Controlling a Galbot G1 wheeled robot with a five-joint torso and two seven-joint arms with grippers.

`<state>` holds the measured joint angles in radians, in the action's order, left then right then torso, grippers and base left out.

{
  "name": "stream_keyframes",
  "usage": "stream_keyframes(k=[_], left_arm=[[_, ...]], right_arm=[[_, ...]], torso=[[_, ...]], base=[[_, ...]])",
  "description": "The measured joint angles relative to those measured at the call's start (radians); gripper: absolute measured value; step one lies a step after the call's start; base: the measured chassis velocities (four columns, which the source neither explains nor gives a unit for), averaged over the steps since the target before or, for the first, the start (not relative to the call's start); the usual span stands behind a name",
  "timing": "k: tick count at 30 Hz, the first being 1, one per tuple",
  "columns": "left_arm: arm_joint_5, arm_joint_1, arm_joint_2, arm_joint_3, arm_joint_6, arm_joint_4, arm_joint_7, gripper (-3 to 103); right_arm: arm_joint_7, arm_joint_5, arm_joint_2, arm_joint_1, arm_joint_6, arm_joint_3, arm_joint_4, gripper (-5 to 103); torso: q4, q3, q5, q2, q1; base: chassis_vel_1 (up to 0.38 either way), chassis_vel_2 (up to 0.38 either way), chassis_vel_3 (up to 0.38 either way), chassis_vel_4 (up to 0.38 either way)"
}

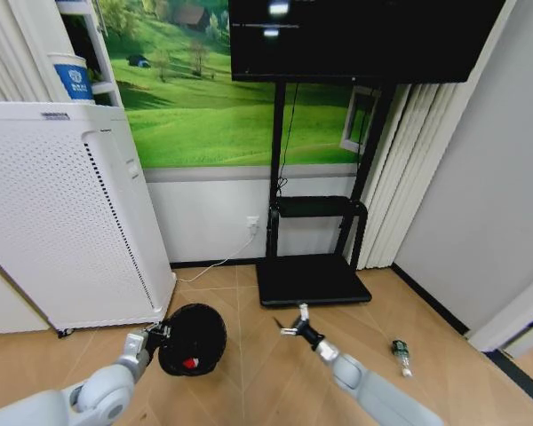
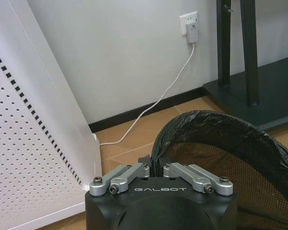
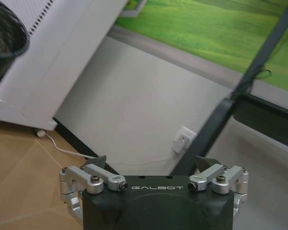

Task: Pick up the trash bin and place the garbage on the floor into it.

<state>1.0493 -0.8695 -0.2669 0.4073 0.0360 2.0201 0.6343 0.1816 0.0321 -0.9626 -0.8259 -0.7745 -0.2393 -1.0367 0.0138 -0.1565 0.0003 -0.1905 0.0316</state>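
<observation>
From the head view the floor is tan wood laid in a herringbone pattern; a white perforated appliance [image 1: 67, 217] stands at the left against the wall, a black TV stand [image 1: 313, 266] with a dark screen above it stands ahead, and a green meadow mural covers the wall behind; a white cable runs from a wall socket [image 1: 252, 224] down to the floor. The trash bin [image 1: 194, 338], black and lined with a black bag, sits low at the left just in front of the appliance, with something red showing inside it; the left gripper [image 1: 163, 335] is at its rim on the left side, clenched on the rim. The right gripper [image 1: 291, 325] hangs over bare floor in the middle, apart from the bin, its fingers spread wide with nothing between them; a small clear bottle [image 1: 401, 355] with a green label lies on the floor at the right, well apart from both grippers.

In the left wrist view the left gripper [image 2: 156, 168] has its jaws drawn together on the bin's bagged rim [image 2: 216, 124]; the mesh wall of the bin shows inside; the appliance [image 2: 33, 143] stands beside it, the socket and plug [image 2: 190, 26] on the wall beyond.

In the right wrist view the right gripper [image 3: 153, 165] is released, its fingertips [image 3: 98, 160] far apart and empty; the bin's edge [image 3: 7, 33] shows far off beside the appliance.
</observation>
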Motion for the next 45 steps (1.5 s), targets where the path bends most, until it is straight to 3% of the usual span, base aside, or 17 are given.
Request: stream_keyframes(k=[6,30,45], left_arm=[[-0.008,0.02,-0.042,-0.018,-0.045,0.008,0.032,7],[-0.03,0.0,-0.054,-0.007,-0.054,0.028,0.095,7],[-0.034,-0.004,-0.059,0.001,-0.054,0.041,0.094,7]], right_arm=[[-0.008,0.002,0.009,-0.042,-0.013,0.052,0.021,100],[-0.048,0.057,0.033,-0.136,-0.023,0.119,-0.089,100],[-0.052,0.032,0.041,-0.175,-0.023,0.178,-0.127,100]], torso=[[-0.0002,0.0,-0.0002,0.0,0.0],[-0.0007,0.0,-0.0004,0.0,0.0],[-0.0002,0.0,-0.0002,0.0,0.0]], base=[[0.0,0.0,0.0,0.0],[-0.004,-0.005,0.002,0.008],[-0.123,-0.281,0.121,0.27]])
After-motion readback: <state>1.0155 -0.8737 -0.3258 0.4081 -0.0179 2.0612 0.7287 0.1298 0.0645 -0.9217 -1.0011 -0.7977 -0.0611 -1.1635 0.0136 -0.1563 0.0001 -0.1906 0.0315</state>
